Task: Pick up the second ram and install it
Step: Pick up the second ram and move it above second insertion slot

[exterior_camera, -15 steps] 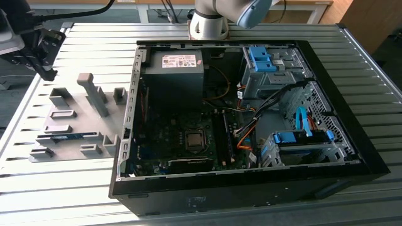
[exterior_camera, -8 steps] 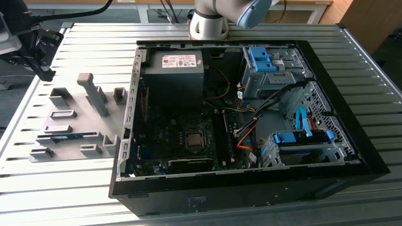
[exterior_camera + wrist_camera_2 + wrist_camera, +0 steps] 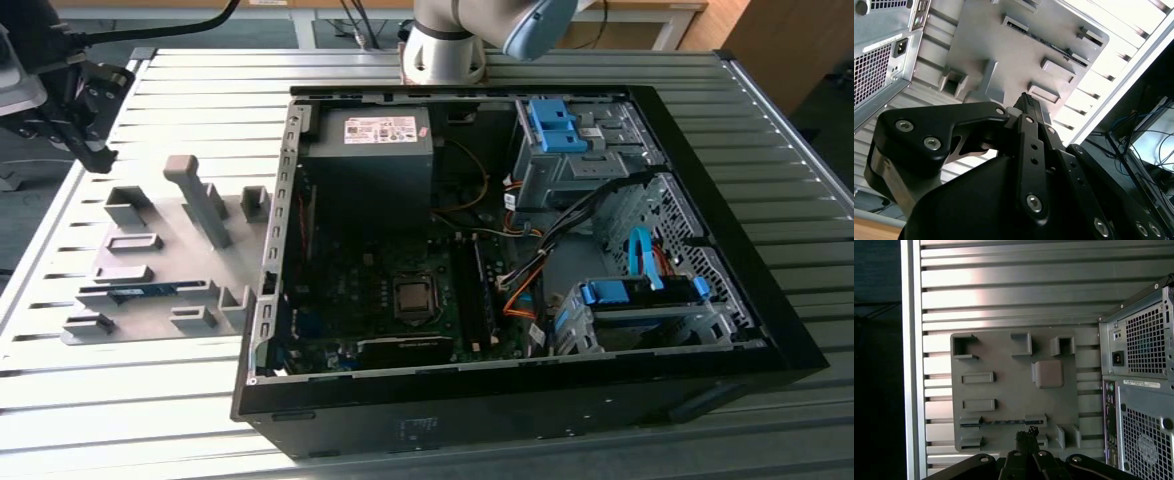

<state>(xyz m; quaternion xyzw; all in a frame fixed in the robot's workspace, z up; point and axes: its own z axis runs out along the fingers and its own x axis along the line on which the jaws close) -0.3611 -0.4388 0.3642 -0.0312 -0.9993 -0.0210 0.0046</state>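
Exterior view: the second ram [image 3: 139, 291] lies on a grey fixture plate [image 3: 154, 262] on the slatted metal desk [image 3: 120, 400], just beside the open computer case [image 3: 534, 405] on the exterior view's left. It is a long, very slim stick standing on its edge, its board a dark blue-green, and each end is held in a small grey holder near the plate's front. A tall grey post [image 3: 200, 198] rises further back on the same plate.

In the first wrist view the ram [image 3: 1003, 421] reads as a thin dark strip running between two raised holders on the plate [image 3: 1004, 387], with small lighter spots along its length. In the second wrist view it [image 3: 1048, 43] shows as a narrow dark line with speckled detail.

The hand [image 3: 1026, 433] hangs above the plate, well clear of the ram, and grips nothing. In both wrist views its black fingertips meet with no gap between them [image 3: 1029, 102], so it is closed and empty.
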